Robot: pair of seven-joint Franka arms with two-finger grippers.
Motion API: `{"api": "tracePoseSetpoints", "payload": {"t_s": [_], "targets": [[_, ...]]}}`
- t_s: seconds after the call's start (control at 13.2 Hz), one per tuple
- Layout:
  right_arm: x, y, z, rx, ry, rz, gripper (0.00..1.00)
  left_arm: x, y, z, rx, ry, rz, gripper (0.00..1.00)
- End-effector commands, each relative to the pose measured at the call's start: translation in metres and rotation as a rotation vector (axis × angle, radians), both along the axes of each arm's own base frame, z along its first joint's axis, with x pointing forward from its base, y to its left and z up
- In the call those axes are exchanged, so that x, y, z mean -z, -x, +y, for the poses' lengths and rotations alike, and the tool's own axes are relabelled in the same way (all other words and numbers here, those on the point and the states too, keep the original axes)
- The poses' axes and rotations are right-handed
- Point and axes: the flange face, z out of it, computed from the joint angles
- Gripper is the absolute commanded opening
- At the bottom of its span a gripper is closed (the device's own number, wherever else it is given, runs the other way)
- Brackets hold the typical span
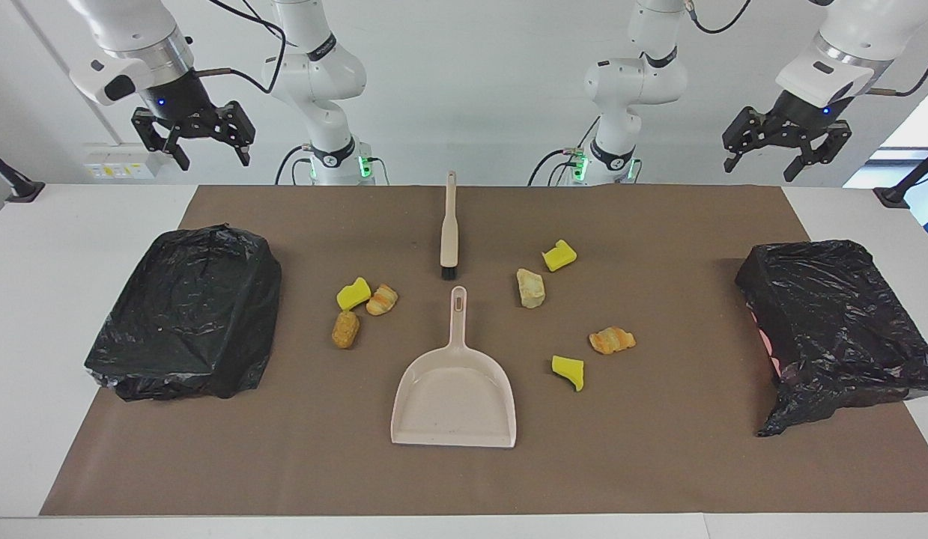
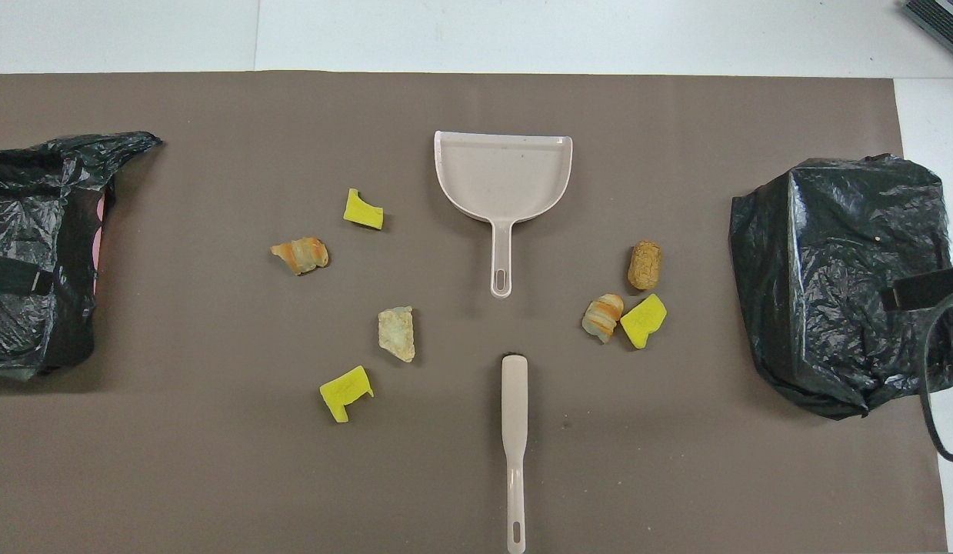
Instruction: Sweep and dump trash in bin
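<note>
Facing view shows both arms waiting, raised at the robots' edge of the table. The right gripper (image 1: 207, 146) hangs with its fingers spread and empty, and so does the left gripper (image 1: 787, 152).

I take the dustpan (image 1: 454, 393) as the landmark. It lies in the middle of the brown mat (image 1: 658, 464), its handle pointing toward the robots.

Nearer to the robots than the dustpan, in line with its handle but apart from it, lies the brush (image 1: 449, 228), bristles toward the pan.

The trash sits in two groups beside the dustpan. Toward the right arm's end are a yellow foam chunk (image 1: 353, 294), a striped croissant (image 1: 382, 299) touching it, and a brown bread lump (image 1: 345, 329) close by. Toward the left arm's end, spread apart, are a second yellow chunk (image 1: 559, 256), a pale beige lump (image 1: 530, 288), another croissant (image 1: 612, 340) and a third yellow chunk (image 1: 568, 371), the nearest to the pan's tray.

Well apart from the dustpan, a black-bagged bin (image 1: 186, 311) stands at the right arm's end of the mat and a second bagged bin (image 1: 834, 322) at the left arm's end.
</note>
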Motion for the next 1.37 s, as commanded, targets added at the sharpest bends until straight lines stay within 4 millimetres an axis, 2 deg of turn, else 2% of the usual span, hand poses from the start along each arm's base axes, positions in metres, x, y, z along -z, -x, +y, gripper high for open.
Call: {"api": "tracePoseSetpoints", "payload": {"t_s": [0.0,0.76,0.91,1.06,1.29], "targets": [[0.0,0.007,-0.001,0.008,-0.021,-0.012,1.0,0.0,0.005,-0.001,0.017,0.004,-0.002,1.0],[0.0,0.008,-0.002,0.006,-0.021,-0.01,1.0,0.001,0.001,-0.008,0.015,0.001,-0.036,1.0],[0.0,0.007,-0.002,-0.001,-0.021,-0.011,1.0,0.003,0.0,-0.019,0.018,0.004,-0.035,1.0],[-0.001,0.006,-0.002,-0.003,-0.021,-0.012,1.0,0.007,0.005,-0.058,0.002,0.006,-0.023,1.0],[-0.002,0.01,-0.003,0.0,-0.017,0.005,1.0,0.022,0.02,-0.131,-0.022,0.002,0.001,1.0]]}}
